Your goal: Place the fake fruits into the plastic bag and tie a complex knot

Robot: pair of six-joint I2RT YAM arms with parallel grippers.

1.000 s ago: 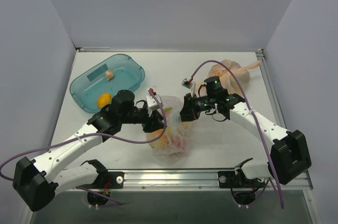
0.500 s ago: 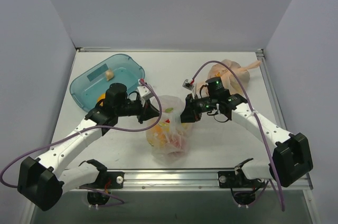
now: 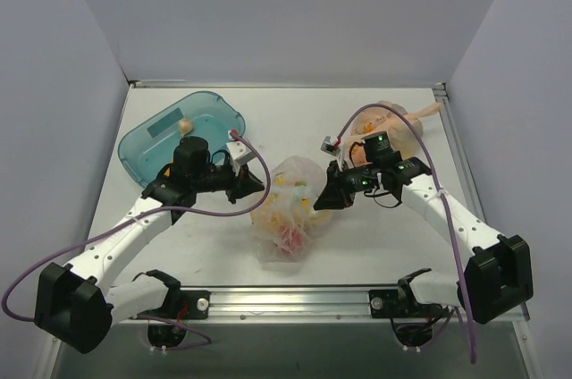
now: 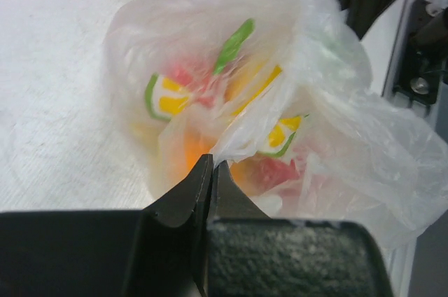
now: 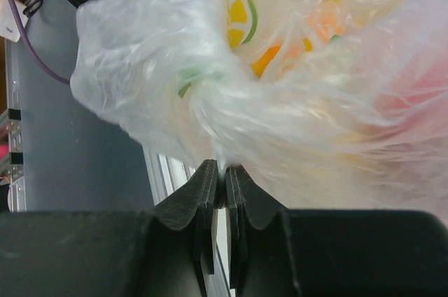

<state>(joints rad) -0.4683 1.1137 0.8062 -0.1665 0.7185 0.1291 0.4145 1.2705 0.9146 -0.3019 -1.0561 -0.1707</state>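
Top external — left tool [image 3: 261, 184], right tool [image 3: 322, 203] pinch plastic bag [image 3: 286, 223], lying lengthwise near–far.

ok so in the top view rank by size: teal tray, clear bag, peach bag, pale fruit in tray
1. teal tray
2. clear bag
3. peach bag, partly hidden behind right arm, so less sure
4. pale fruit

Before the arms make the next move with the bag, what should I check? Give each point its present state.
1. Left gripper shut on the plastic bag film: ok.
2. Right gripper shut on the bag film: ok.
3. Fake fruits inside the bag: ok, several show through.
4. Nothing left in the teal tray: not ok, a pale piece lies there.
5. Knot finished: cannot tell; the film looks only gathered here.
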